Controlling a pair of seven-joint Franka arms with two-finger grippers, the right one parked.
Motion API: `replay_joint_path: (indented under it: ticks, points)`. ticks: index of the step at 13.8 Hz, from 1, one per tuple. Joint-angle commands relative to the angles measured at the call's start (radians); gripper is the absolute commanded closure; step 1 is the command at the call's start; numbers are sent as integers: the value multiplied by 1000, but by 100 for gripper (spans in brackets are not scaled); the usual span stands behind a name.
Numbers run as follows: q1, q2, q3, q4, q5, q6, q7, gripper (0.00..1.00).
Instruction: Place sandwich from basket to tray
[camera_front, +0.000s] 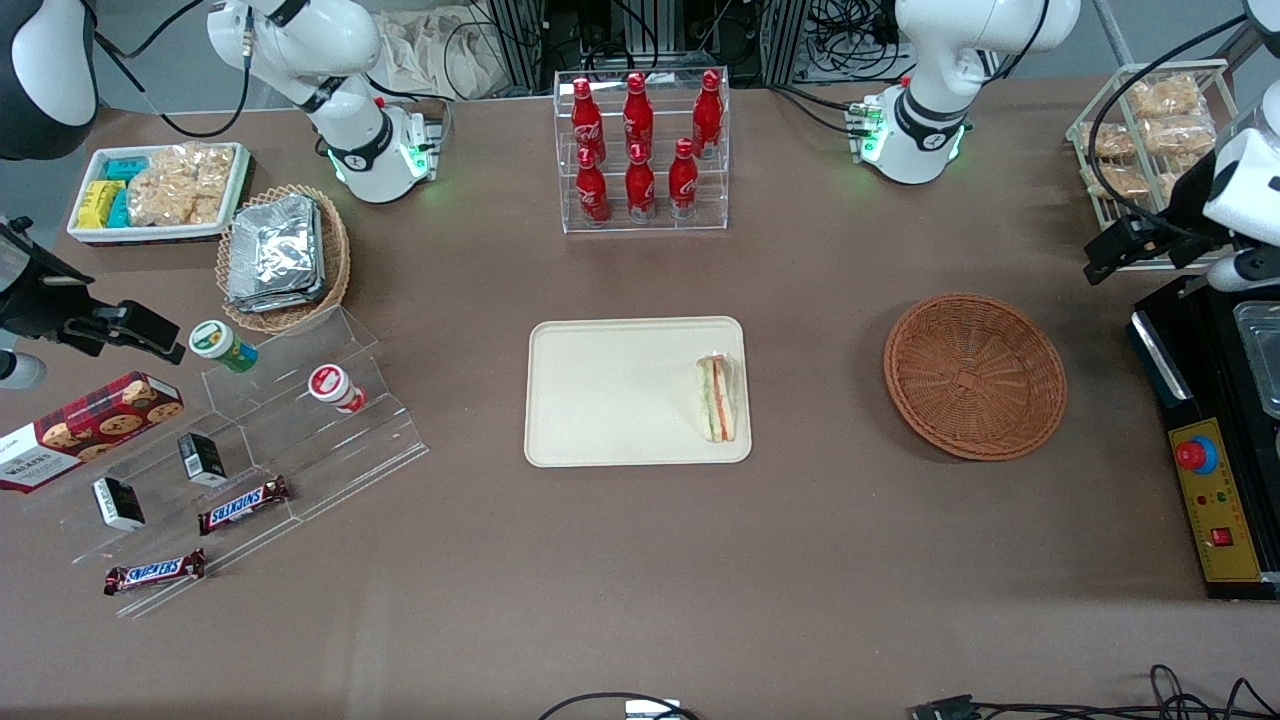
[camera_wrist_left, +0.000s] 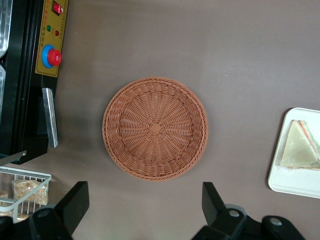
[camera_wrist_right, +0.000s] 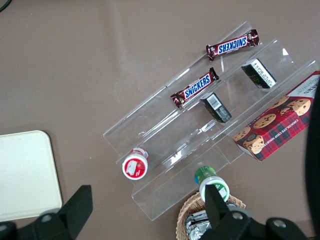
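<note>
The sandwich (camera_front: 717, 398) lies on the cream tray (camera_front: 620, 390), at the tray's end nearest the working arm. It also shows in the left wrist view (camera_wrist_left: 300, 147), on the tray (camera_wrist_left: 295, 182). The reddish-brown wicker basket (camera_front: 975, 375) is empty, as the left wrist view (camera_wrist_left: 155, 127) also shows. My left gripper (camera_front: 1120, 250) hangs high above the table, farther from the front camera than the basket and toward the working arm's end. In its own view the gripper (camera_wrist_left: 145, 205) is open and holds nothing, with bare table between its fingers.
A black control box with a red button (camera_front: 1210, 500) and a wire rack of snack bags (camera_front: 1150, 140) stand at the working arm's end. A clear rack of red bottles (camera_front: 640, 150) stands farther back than the tray. An acrylic stand with snacks (camera_front: 260, 450) lies toward the parked arm's end.
</note>
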Motion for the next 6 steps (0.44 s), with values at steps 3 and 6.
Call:
replay_joint_path:
  ticks: [3, 6]
  points:
    - [180, 38, -199, 66, -32, -47, 7, 0]
    - [209, 41, -219, 69, -38, -50, 11, 0]
